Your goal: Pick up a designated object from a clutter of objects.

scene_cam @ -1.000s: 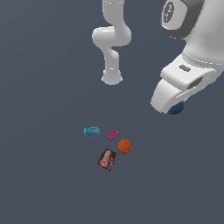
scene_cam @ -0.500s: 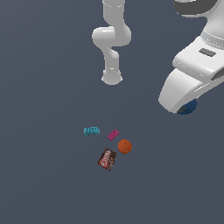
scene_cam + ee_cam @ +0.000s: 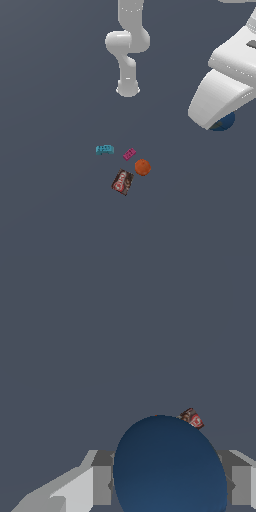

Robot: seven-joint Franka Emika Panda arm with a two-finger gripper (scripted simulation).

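The dark blue ball (image 3: 169, 466) fills the space between my gripper's (image 3: 170, 487) grey fingers (image 3: 100, 485), which are shut on it. In the exterior view only a sliver of this ball (image 3: 225, 122) shows under the big white arm link (image 3: 220, 97), which hides the gripper itself. The ball hangs far to the exterior view's right of the other objects. Those lie together on the floor: a teal block (image 3: 104, 149), a pink brick (image 3: 129, 154), an orange ball (image 3: 142, 167) and a brown-red packet (image 3: 122, 182). The packet (image 3: 192, 418) also peeks past the held ball in the wrist view.
The arm's white base column (image 3: 128, 45) rises at the back of the dark grey floor (image 3: 50, 210). Nothing else lies on the floor in view.
The arm has carried the blue ball steadily toward the exterior view's right, and the arm link looms larger. The four objects on the floor have not moved.
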